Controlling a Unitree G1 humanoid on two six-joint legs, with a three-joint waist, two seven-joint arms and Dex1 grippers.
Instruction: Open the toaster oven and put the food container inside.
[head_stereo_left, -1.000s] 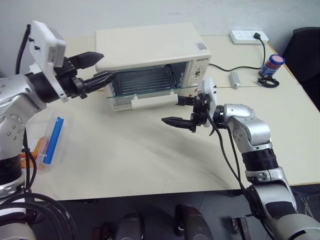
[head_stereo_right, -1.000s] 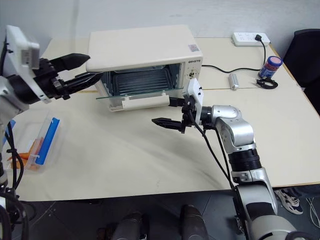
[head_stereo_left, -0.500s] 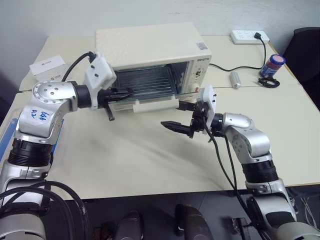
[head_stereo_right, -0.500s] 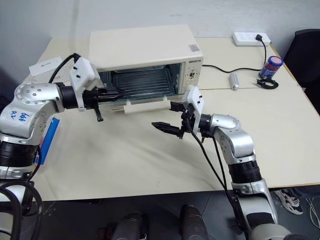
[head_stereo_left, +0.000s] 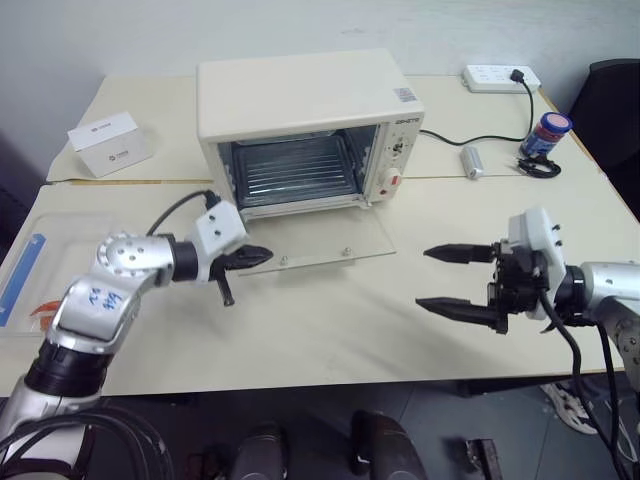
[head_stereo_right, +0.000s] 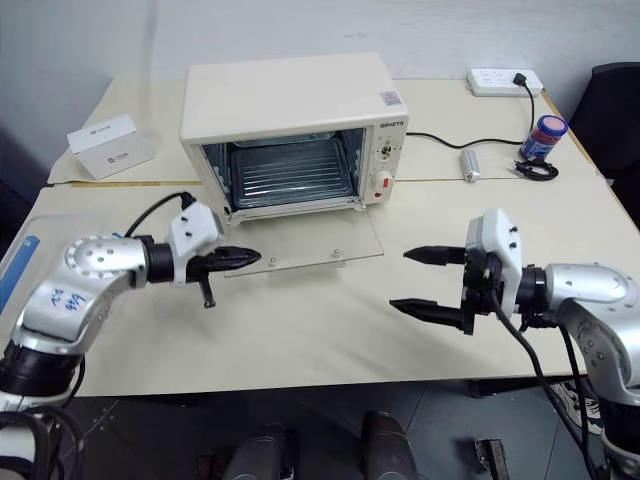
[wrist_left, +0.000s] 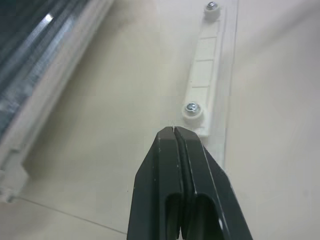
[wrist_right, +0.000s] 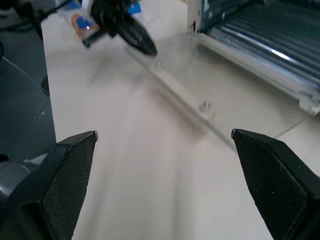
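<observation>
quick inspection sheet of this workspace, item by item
surface: beige tabletop, bare between the arms
job's things: cream-white boxy toaster oven, glass drop-down door flat on the table, wire rack bare; clear plastic food container with blue clip bar at the left edge
clutter: small white cardboard box, blue-lidded jar, small metal cylinder
grippers: left gripper shut, at the door's left corner; right gripper open, holding nothing
cables: black cord to white power strip
surroundings: dark chair

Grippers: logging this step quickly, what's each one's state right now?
Left gripper: shut, holding nothing, at the oven door.
Right gripper: open, empty.
</observation>
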